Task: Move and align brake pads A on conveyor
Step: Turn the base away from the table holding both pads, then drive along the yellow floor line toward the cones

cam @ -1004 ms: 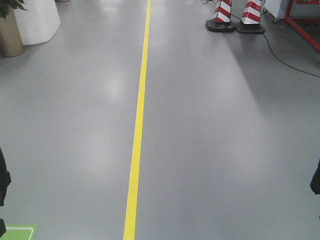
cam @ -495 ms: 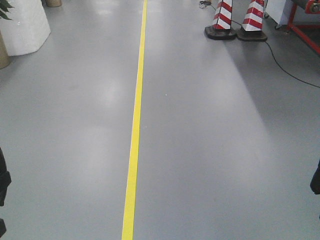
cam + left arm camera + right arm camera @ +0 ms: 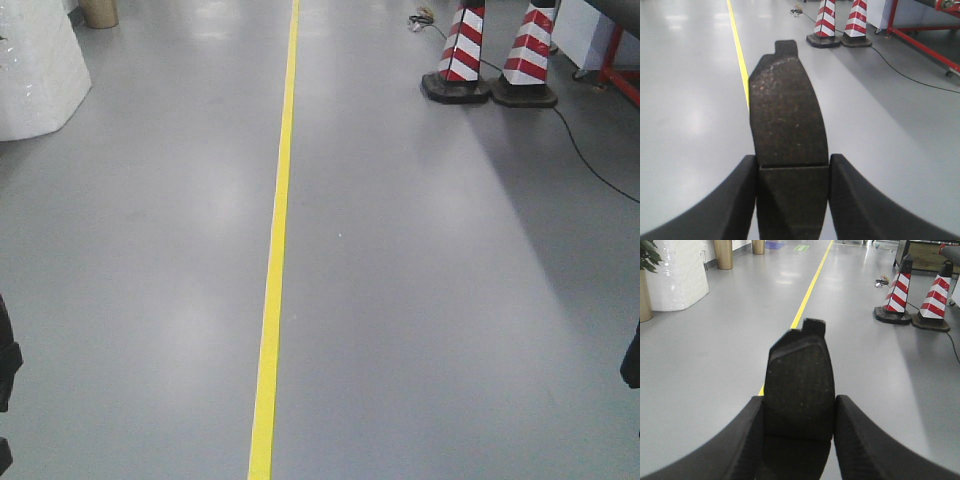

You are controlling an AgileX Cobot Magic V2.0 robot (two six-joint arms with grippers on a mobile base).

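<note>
Left pincer [image 3: 793,160], right pincer [image 3: 800,399] grip bottom-cropped pads [image 3: 787,110] [image 3: 800,367].

A glossy grey floor [image 3: 430,320] with soft patches of reflected light is split by a straight yellow line [image 3: 275,250], with two red-and-white striped cones [image 3: 462,55] and a trailing black cable [image 3: 588,160] far right, and a white wrapped bulk [image 3: 35,75] far left.

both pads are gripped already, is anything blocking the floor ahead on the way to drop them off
Nothing visible does. The left gripper clamps the left brake pad, the right gripper the right brake pad; the floor along the yellow line is bare. Striped cones and a cable sit off to the right. No conveyor belt shows.
</note>
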